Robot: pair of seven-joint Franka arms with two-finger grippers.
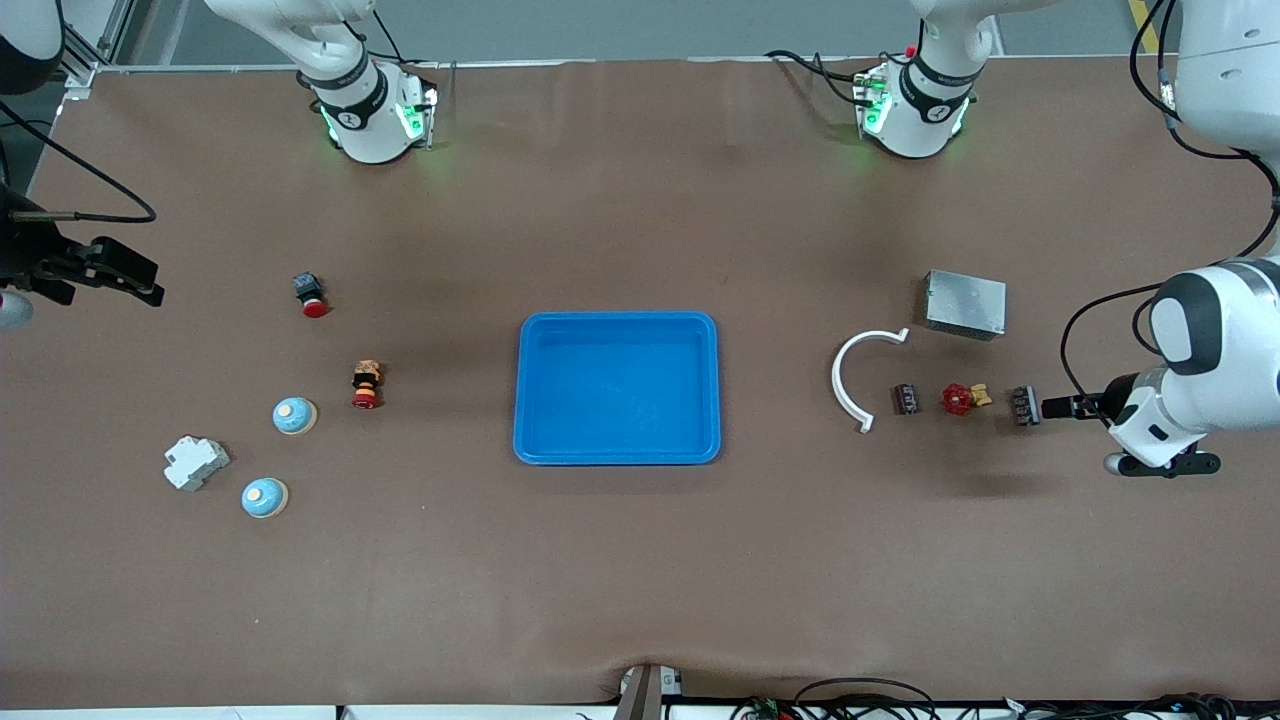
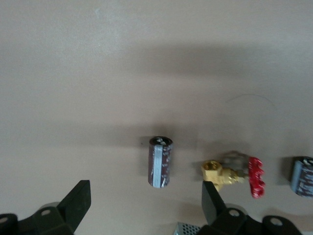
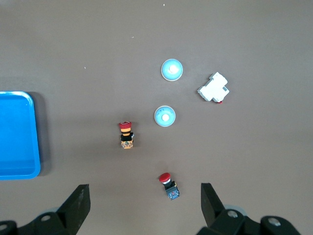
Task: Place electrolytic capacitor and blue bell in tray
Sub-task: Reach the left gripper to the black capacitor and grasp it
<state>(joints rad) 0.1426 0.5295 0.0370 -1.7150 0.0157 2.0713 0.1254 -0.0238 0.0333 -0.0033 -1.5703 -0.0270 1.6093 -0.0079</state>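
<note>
The tray (image 1: 617, 388) sits empty. Both grippers – left (image 2: 146, 205), right (image 3: 145, 205) – hang open, the right one maybe waiting; 2 bells (image 1: 294, 415) lie toward the right arm's end from it.

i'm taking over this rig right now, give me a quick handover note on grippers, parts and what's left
Left gripper: open, empty, low over the dark cylindrical electrolytic capacitor at the left arm's end of the table, beside the red-handled brass valve.
Right gripper: open, empty, waiting above the right arm's end of the table.
Two round blue bells lie there: one farther from the front camera, one nearer.
Shallow bright blue rectangular plastic tray: mid-table, nothing in it.
Done: nothing placed yet.
Left: capacitor and one blue bell into the tray.
</note>
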